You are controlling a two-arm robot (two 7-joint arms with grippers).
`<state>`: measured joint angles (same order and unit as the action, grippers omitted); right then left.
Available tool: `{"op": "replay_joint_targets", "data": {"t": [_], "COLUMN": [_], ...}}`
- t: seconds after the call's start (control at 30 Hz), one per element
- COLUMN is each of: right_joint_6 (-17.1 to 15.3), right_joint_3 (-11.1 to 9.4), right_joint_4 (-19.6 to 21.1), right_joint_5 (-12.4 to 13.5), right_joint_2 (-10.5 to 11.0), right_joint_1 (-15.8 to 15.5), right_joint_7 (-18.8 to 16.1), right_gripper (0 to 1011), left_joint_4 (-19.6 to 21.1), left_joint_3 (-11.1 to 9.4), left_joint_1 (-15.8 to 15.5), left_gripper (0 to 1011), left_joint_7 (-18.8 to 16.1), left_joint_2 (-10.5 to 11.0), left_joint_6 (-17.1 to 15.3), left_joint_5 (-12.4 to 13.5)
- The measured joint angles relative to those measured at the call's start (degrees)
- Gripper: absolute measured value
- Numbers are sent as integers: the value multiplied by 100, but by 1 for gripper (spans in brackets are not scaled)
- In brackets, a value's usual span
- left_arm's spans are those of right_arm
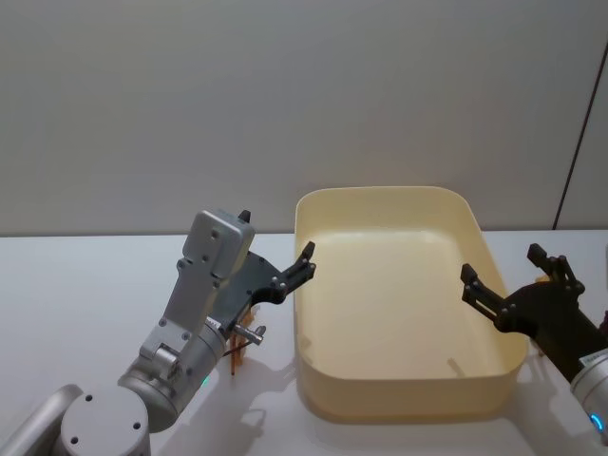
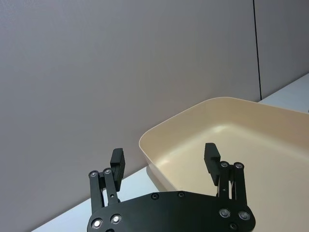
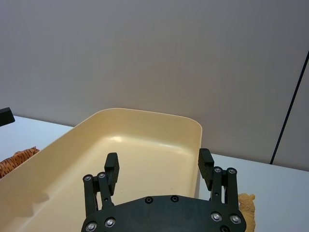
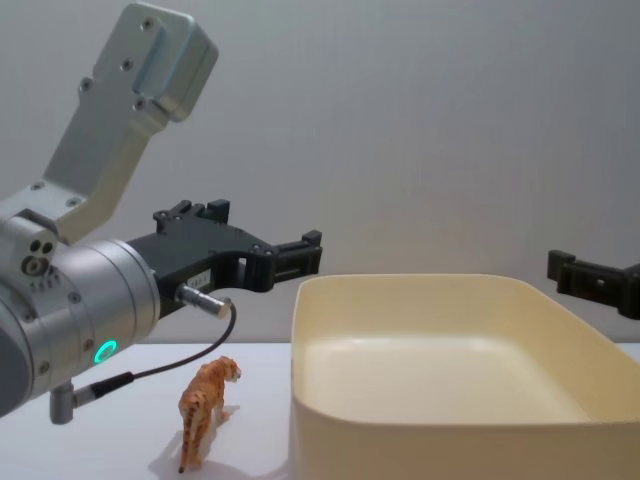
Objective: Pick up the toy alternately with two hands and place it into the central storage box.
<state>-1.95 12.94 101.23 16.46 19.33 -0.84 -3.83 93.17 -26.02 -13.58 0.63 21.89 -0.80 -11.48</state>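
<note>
The central storage box (image 1: 408,401) is a large cream-yellow tub in the middle of the white table, with nothing inside it. A small orange striped tiger toy (image 4: 205,405) stands upright on the table just left of the box. My left gripper (image 1: 276,234) hovers open above that tiger, by the box's left wall, holding nothing; its fingers (image 2: 117,159) point toward the box rim (image 2: 159,135). My right gripper (image 1: 502,263) hangs open and empty over the box's right rim. A tan toy (image 3: 247,205) lies on the table right of the box, under the right gripper (image 3: 158,158).
A plain grey wall (image 1: 285,95) closes off the table behind the box. The left arm's cable (image 4: 170,368) droops close above the tiger. White table surface (image 1: 57,304) stretches to the left of the arm.
</note>
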Motion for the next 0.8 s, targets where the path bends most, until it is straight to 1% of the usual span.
{"op": "replay_joint_targets", "data": {"t": [0.3,0.53,0.8], "right_joint_6": [0,3,-29], "right_joint_3": [0,-30,-131], "right_joint_4": [-1,-12,100], "right_joint_5": [0,-4,52], "right_joint_2": [0,29,159], "right_joint_1": [1,18,-82], "right_joint_7": [-2,-71,-39], "right_gripper": [1001,1001,1001], "left_joint_4": [0,0,0], "left_joint_3": [0,0,0], "left_joint_1": [0,0,0], "left_gripper": [1001,1001,1001], "left_joint_7": [0,0,0], "left_joint_2": [1,0,0], "left_joint_6": [0,0,0], "left_joint_5": [0,0,0]}}
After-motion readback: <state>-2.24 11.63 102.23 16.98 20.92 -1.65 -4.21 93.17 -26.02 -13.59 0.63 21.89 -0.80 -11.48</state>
